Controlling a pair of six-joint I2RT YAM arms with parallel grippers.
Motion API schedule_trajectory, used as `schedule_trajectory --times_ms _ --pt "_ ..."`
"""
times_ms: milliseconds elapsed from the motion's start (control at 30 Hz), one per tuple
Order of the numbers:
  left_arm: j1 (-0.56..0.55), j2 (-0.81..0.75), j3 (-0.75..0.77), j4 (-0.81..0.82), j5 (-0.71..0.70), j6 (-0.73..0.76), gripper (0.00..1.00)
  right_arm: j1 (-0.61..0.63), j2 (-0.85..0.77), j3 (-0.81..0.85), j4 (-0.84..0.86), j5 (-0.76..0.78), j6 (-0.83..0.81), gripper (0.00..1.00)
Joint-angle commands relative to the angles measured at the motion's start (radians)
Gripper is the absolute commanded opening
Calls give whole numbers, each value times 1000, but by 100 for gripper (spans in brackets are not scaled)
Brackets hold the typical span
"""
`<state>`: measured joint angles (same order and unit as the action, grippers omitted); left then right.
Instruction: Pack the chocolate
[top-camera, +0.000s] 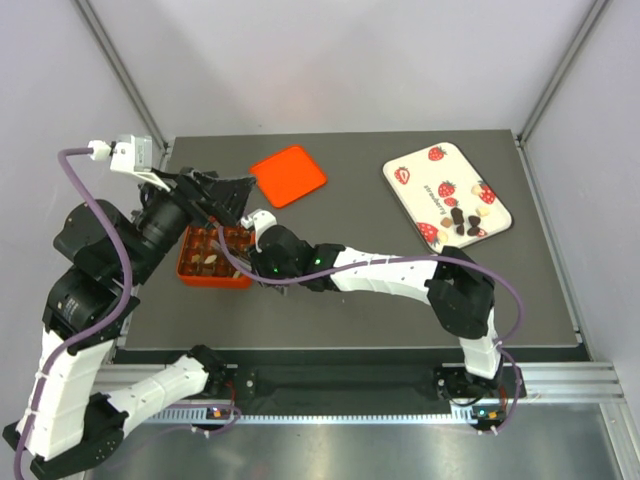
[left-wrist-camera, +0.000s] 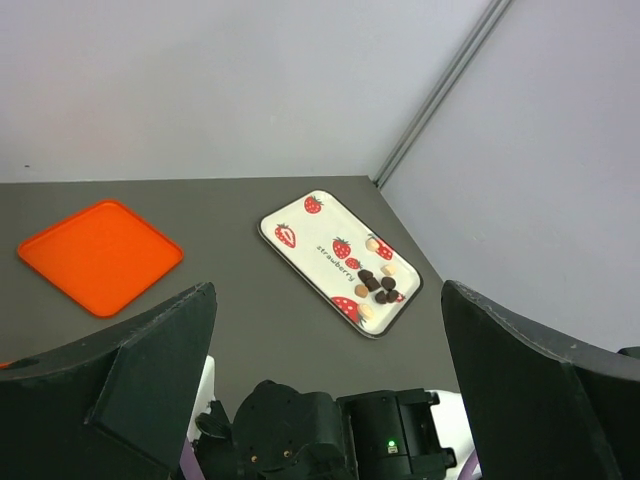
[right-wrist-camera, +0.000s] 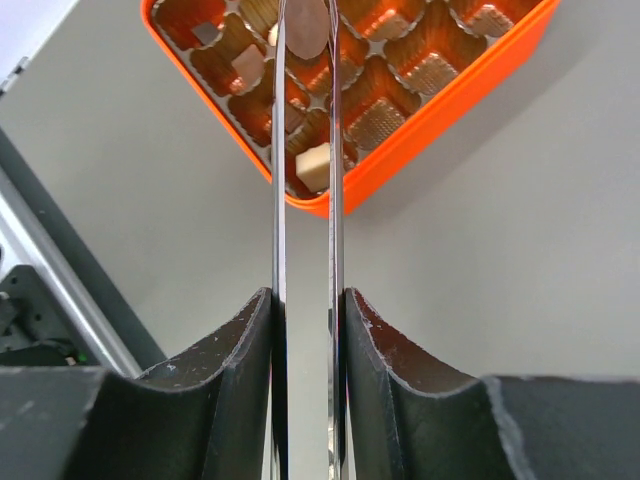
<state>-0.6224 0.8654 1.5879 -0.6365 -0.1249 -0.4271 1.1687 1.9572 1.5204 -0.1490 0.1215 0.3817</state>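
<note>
Locate the table (top-camera: 330, 320) in the top view. Find the strawberry-print tray (top-camera: 465, 165) at 2 o'clock on it, lying at a slant. Find the chocolate (top-camera: 465, 222) clustered at the 5 o'clock end of that tray: mostly dark brown, with a few pale pieces alongside. Confirm the same cluster in the left wrist view, toward one end of the tray.

Find the flat orange lid (top-camera: 288, 175) at 11 o'clock, well apart from the tray. Find the orange box (top-camera: 210, 282) at 9 o'clock: open-topped, divided into ribbed compartments, several of them filled. Note a pale cream piece (right-wrist-camera: 313, 165) seated in the compartment nearest the box corner in the right wrist view.

Check the left gripper (top-camera: 232, 197): spread wide, holding nothing, positioned at the 12 o'clock edge of the box and facing 3 o'clock toward the tray.

Check the right gripper (top-camera: 260, 222): thin blade fingers (right-wrist-camera: 280, 200) drawn nearly together, pinching a brown piece (right-wrist-camera: 306, 25) at the tips. Read its position as over the 3 o'clock side of the box, tips above the compartments.
</note>
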Motion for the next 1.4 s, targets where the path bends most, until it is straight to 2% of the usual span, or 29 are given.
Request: schedule_trajectory --times_ms 0,233,433,567,667,800,1000,1167,1300,1367 --pt "3 -3 11 27 -4 10 99 14 -11 27 34 43 -26 31" --pt "3 1 9 32 2 4 99 16 -26 27 29 50 -47 38" --pt "3 4 7 35 10 -4 99 16 -30 38 22 84 -63 40" --pt "3 6 12 35 10 -4 99 16 -56 60 8 168 -110 39" --pt "3 14 20 26 10 -1 99 8 -133 46 9 246 -158 38" --pt "3 24 24 21 4 8 99 -21 -239 -40 9 339 -199 38" --pt "3 29 -12 38 8 14 99 -203 -435 -221 -75 389 -126 38" --pt "3 34 -55 40 -15 21 99 -466 -619 -367 -153 363 -104 38" --pt "3 40 -88 57 -12 21 99 -695 -681 -419 -239 319 -115 39" --pt "3 43 -100 61 -13 19 99 -773 -673 -424 -271 293 -115 39"
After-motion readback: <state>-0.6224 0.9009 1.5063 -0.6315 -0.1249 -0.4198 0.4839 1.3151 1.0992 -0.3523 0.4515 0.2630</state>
